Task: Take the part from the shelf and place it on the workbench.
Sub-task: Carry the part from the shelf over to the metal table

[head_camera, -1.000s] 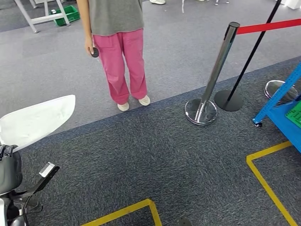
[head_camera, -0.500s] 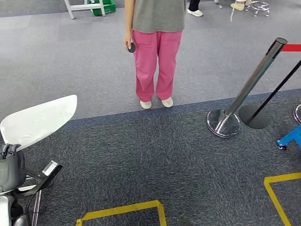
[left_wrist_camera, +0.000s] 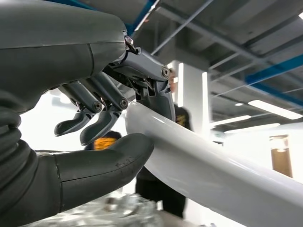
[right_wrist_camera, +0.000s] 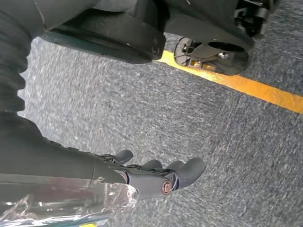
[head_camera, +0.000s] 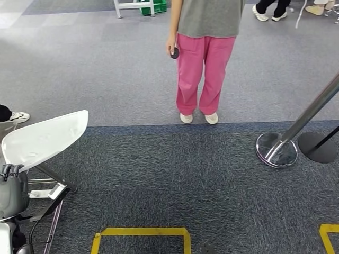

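view swung left since a second ago, blue shelf lost from sight | white part [left_wrist_camera: 214, 175] is pinched by left hand [left_wrist_camera: 107, 118] | right hand [right_wrist_camera: 157, 172] hangs spread, nothing held | workbench judged still to be reached

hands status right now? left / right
Left hand: holding the white part, thumb under it and fingers over it.
Right hand: holding nothing, fingers extended, hanging above the carpet.
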